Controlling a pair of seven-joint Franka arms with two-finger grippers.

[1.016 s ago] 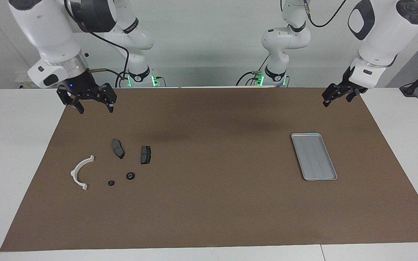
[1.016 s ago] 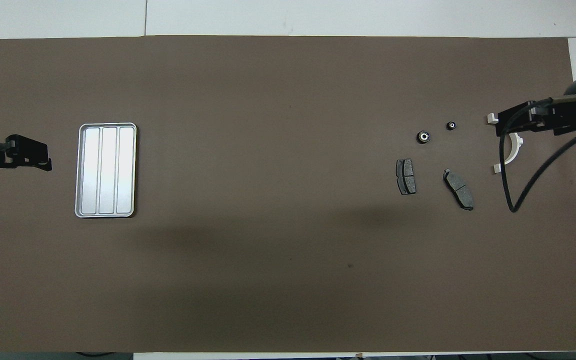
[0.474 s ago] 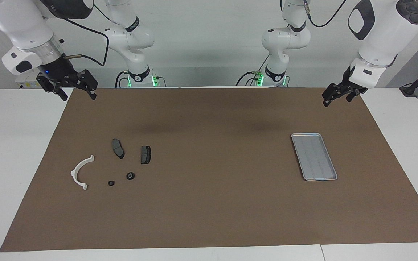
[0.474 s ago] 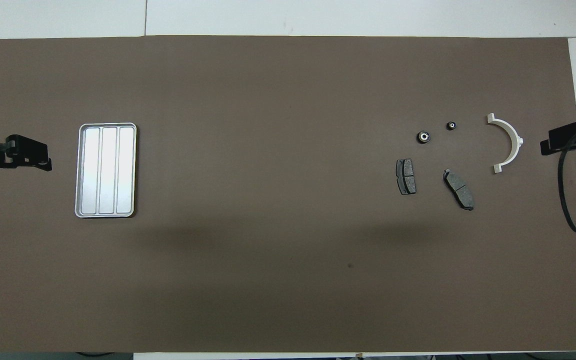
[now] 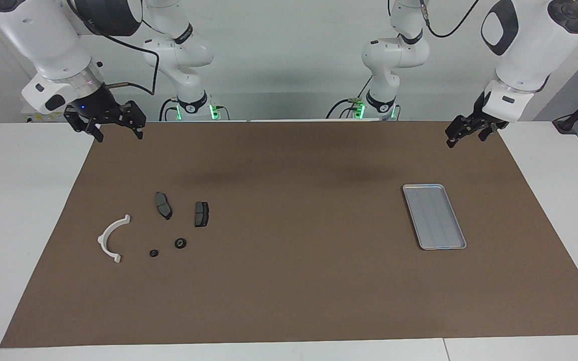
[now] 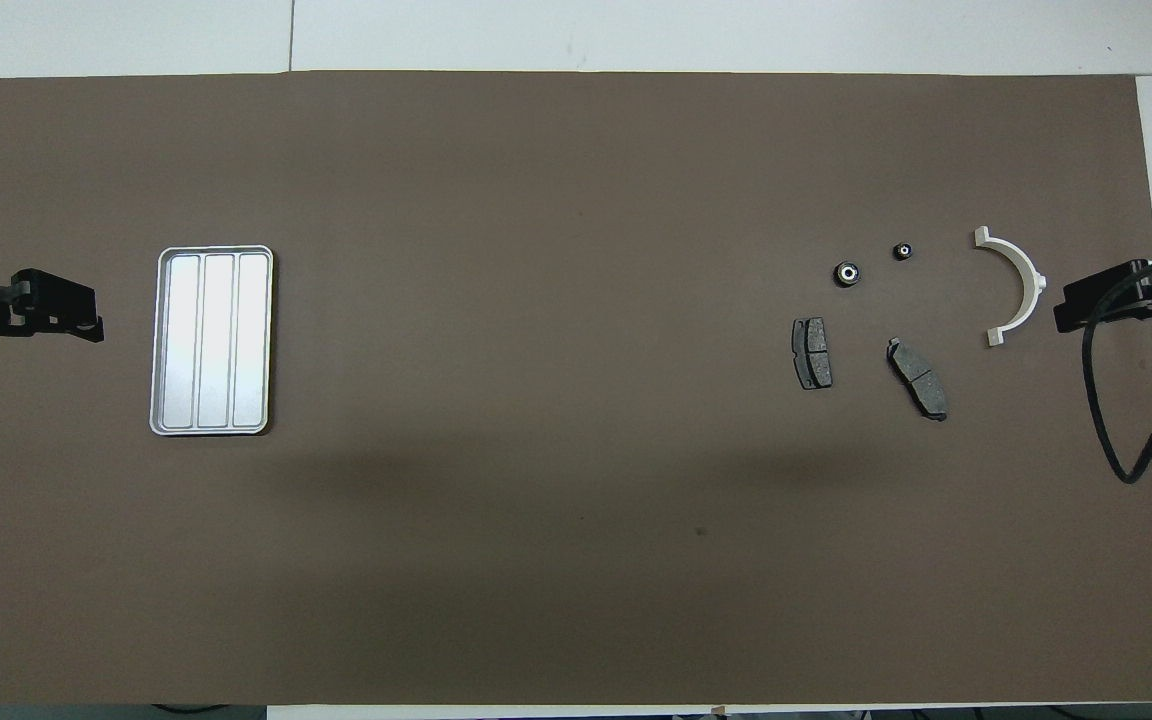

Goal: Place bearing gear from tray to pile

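Tray (image 5: 434, 216) bare | bearing gears (image 5: 180, 243) lie in pile (image 5: 158, 225) | right gripper (image 5: 106, 125) open above worktop edge, nearest | left gripper (image 5: 462, 131) waits, fingers unreadable

Tray (image 5: 434, 216) bare; prob. bearing gear (image 5: 180, 243) lies w/ pile (image 5: 164, 205).

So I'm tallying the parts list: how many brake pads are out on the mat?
2. One brake pad lies beside the white bracket, toward the right arm's end. The other brake pad lies beside the first, toward the tray. Nothing covers any others.
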